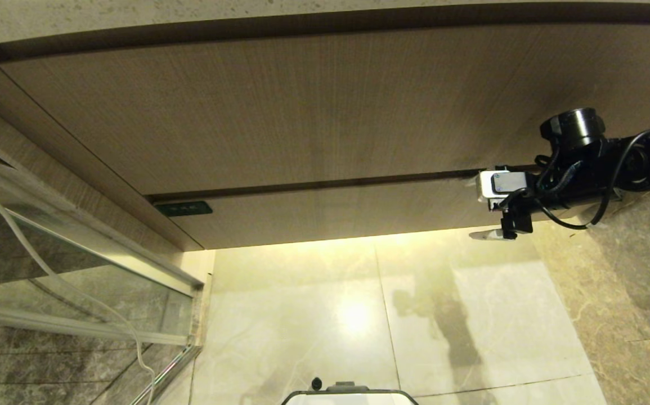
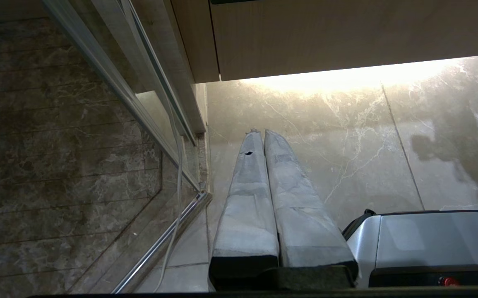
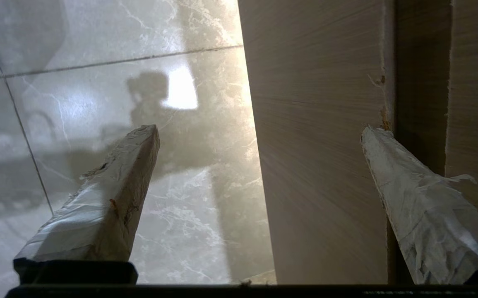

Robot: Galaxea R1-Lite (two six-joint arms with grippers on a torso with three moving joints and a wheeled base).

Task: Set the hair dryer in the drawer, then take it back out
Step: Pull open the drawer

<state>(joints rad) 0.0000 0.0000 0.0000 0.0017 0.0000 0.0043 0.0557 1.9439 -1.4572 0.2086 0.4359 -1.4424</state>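
Note:
The drawer (image 1: 330,211) is the low wood-grain front with a small black label (image 1: 183,208), and it sits flush and closed under a taller panel (image 1: 279,112). My right gripper (image 1: 485,208) is open at the drawer's right end. In the right wrist view the right gripper (image 3: 259,132) straddles the drawer front (image 3: 321,165): one fingertip (image 3: 373,136) lies at the dark gap above it, the other (image 3: 147,132) hangs past its lower edge over the floor. Nothing is held. My left gripper (image 2: 260,133) is shut, empty and pointing at the floor. The hair dryer is out of view.
A glass shower partition with a metal frame (image 1: 77,264) stands at the left, and a white cable (image 1: 49,270) hangs in front of it. Glossy marble floor (image 1: 358,315) lies below the cabinet. My base (image 1: 347,396) shows at the bottom edge, and a stone countertop edge (image 1: 189,11) runs along the top.

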